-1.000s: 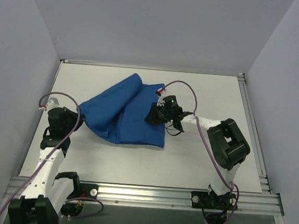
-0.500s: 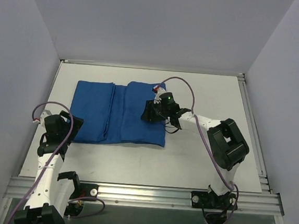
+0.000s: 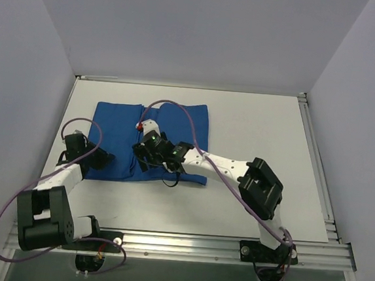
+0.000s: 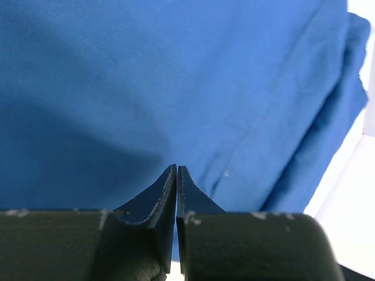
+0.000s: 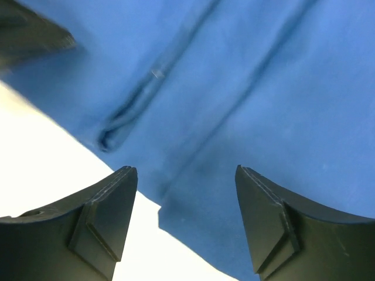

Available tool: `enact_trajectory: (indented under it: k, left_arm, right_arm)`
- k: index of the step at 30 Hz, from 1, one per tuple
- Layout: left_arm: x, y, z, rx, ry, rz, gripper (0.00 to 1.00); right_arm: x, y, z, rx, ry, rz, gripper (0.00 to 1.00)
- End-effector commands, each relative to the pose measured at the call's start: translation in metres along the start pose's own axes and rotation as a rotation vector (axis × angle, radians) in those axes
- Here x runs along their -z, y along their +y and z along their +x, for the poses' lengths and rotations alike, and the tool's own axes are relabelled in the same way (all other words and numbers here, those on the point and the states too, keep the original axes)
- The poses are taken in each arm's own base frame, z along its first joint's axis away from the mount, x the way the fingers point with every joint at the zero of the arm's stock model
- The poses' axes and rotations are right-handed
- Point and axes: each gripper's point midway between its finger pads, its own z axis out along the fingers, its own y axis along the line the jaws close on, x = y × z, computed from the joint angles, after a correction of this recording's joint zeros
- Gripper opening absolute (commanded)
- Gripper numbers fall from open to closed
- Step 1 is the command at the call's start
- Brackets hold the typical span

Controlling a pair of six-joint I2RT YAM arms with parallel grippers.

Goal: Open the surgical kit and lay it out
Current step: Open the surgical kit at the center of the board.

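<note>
Right gripper (image 5: pixel 186 175) moved left, over near edge of cloth (image 3: pixel 176 123); jaws wide apart. Left gripper (image 4: pixel 176 172) pressed closed at left edge. Cloth laid flat far left, still folded. Next: fold to be pinched, pulled open.

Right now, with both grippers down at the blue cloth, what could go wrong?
The open right gripper hangs over stacked folds of the blue cloth, so it may pinch several layers and drag the whole cloth. The shut left gripper sits close by at the same near edge; the arms might collide.
</note>
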Motion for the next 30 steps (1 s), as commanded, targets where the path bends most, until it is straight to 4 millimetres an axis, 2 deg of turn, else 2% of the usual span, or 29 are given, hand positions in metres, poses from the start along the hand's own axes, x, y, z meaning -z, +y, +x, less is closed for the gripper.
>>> enact_trajectory:
  k: [1,2,6,9,10,13,18,20,21,22,23,27,29,30]
  left_arm:
    - [-0.011,-0.028,-0.021,-0.007,-0.04,0.108,0.12]
    - [-0.014,-0.03,-0.026,-0.013,-0.047,0.107,0.12]
    - [-0.034,-0.013,-0.023,0.008,0.0,0.028,0.12]
    - [-0.043,0.0,-0.016,0.059,0.026,-0.007,0.12]
    - [-0.046,-0.002,-0.018,0.063,0.018,0.008,0.12]
    - [-0.053,0.002,-0.019,0.073,0.013,-0.004,0.12]
    - [-0.06,0.01,-0.027,0.062,-0.011,-0.052,0.12]
    - [-0.064,0.013,-0.029,0.059,-0.018,-0.065,0.12]
    - [-0.065,0.015,-0.029,0.056,-0.02,-0.069,0.12]
    - [-0.066,0.016,-0.031,0.054,-0.025,-0.072,0.12]
    - [-0.069,0.017,-0.031,0.048,-0.022,-0.081,0.12]
    - [-0.075,0.018,-0.036,0.036,-0.029,-0.093,0.12]
    - [-0.078,0.018,-0.037,0.03,-0.021,-0.094,0.12]
    - [-0.079,0.016,-0.038,0.028,-0.02,-0.092,0.12]
  right_arm:
    - [-0.01,-0.024,0.028,0.039,0.083,0.211,0.71]
    - [-0.011,-0.024,0.034,0.048,0.098,0.231,0.71]
    - [-0.015,-0.019,0.045,0.086,0.114,0.293,0.7]
    - [-0.021,-0.021,0.05,0.095,0.126,0.321,0.63]
    - [-0.022,-0.02,0.051,0.093,0.126,0.325,0.55]
    - [-0.015,-0.022,0.039,0.081,0.087,0.345,0.46]
    - [-0.007,-0.024,0.025,0.069,0.054,0.34,0.46]
    - [-0.006,-0.024,0.024,0.063,0.053,0.333,0.36]
    - [-0.006,-0.026,0.024,0.059,0.053,0.333,0.28]
    - [-0.005,-0.025,0.024,0.056,0.051,0.331,0.11]
    - [-0.005,-0.025,0.022,0.051,0.046,0.327,0.08]
    - [0.001,-0.03,0.01,0.026,0.019,0.316,0.09]
    - [0.003,-0.032,0.005,0.007,0.011,0.298,0.27]
    - [0.003,-0.039,0.003,-0.005,0.011,0.296,0.32]
